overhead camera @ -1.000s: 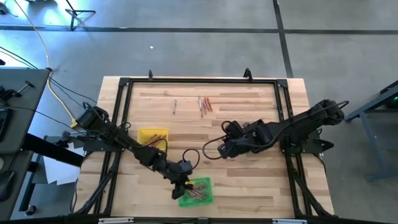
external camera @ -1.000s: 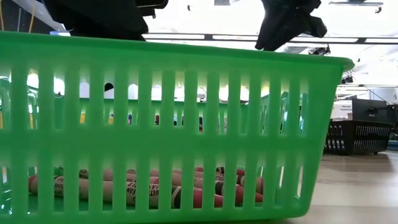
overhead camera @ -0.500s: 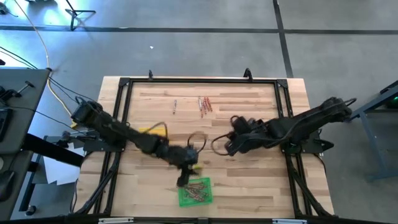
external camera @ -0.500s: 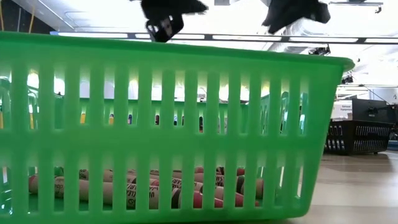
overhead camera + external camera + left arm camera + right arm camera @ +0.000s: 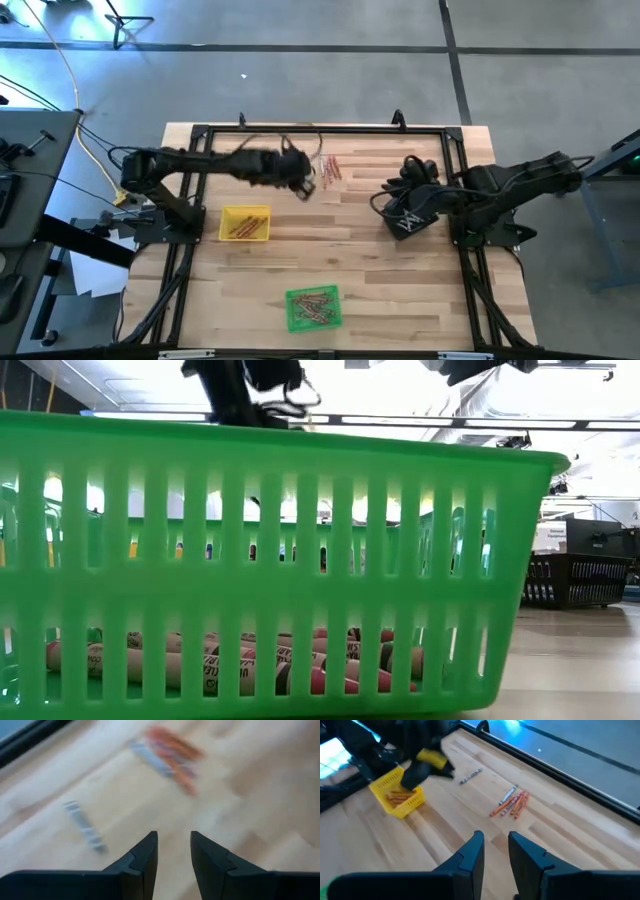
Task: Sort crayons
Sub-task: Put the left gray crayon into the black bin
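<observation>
Bare table point(image 5: 400, 290) runs across the middle and the whole right half of the near edge, open to a pass from either side. The yellow tray point(image 5: 245, 223) stands toward the left edge and the green tray point(image 5: 313, 307) at the near edge's middle. The left gripper point(image 5: 302, 186) hangs over the far part beside the loose crayons point(image 5: 329, 168), crowding that approach, while the right gripper point(image 5: 405, 222) sits toward the right edge.

Nothing readable is showing: the dark print on the paper-wrapped crayons point(image 5: 240, 665) inside the green slatted plastic basket point(image 5: 300, 575) is staying illegible.
</observation>
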Controlling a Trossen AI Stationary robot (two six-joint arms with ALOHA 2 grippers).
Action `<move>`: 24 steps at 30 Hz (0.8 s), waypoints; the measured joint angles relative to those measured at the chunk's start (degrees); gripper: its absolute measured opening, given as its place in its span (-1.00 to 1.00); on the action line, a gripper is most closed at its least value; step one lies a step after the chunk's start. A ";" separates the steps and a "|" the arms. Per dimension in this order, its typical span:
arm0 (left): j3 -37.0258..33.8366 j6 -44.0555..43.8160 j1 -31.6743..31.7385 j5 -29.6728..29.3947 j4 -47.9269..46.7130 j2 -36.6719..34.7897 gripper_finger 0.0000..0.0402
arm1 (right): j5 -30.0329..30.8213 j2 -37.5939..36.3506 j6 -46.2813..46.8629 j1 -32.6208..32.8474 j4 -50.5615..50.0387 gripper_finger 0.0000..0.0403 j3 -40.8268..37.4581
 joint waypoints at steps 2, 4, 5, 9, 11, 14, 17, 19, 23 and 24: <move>0.07 -1.20 3.71 0.27 -0.39 0.45 -0.49 | -0.38 0.58 -1.69 -1.26 0.00 -0.59 0.00; 0.09 -1.56 6.83 2.53 -0.27 1.47 -0.49 | -0.46 1.18 -2.89 -2.68 0.23 -0.59 0.00; -0.01 -1.38 8.12 3.95 -0.74 2.00 -0.49 | -0.59 1.43 -3.54 -3.50 0.68 -0.59 0.00; 0.00 1.67 11.99 7.84 -0.89 4.94 -0.50 | -3.74 2.57 -7.59 -7.44 2.65 -0.59 0.00; 0.01 4.22 13.40 9.27 -0.62 6.37 -0.50 | -4.70 2.93 -9.13 -9.42 3.21 -0.59 0.00; 0.01 9.29 15.33 10.96 -0.65 8.04 -0.50 | -4.99 3.79 -11.22 -13.01 5.33 -0.59 0.00; 0.01 13.77 16.89 11.77 -1.12 9.67 -0.50 | -5.71 4.61 -12.19 -17.22 8.43 -0.59 0.00; 0.01 15.96 17.92 12.23 -1.19 10.42 -0.50 | -7.34 5.38 -12.47 -20.13 9.69 -0.59 0.00; 0.01 19.17 19.75 12.23 -2.75 11.21 -0.50 | -11.81 7.05 -14.39 -25.38 12.89 -0.59 0.00; 0.01 19.73 20.18 12.18 -3.57 11.22 -0.50 | -12.89 7.62 -14.58 -26.55 13.47 -0.59 0.00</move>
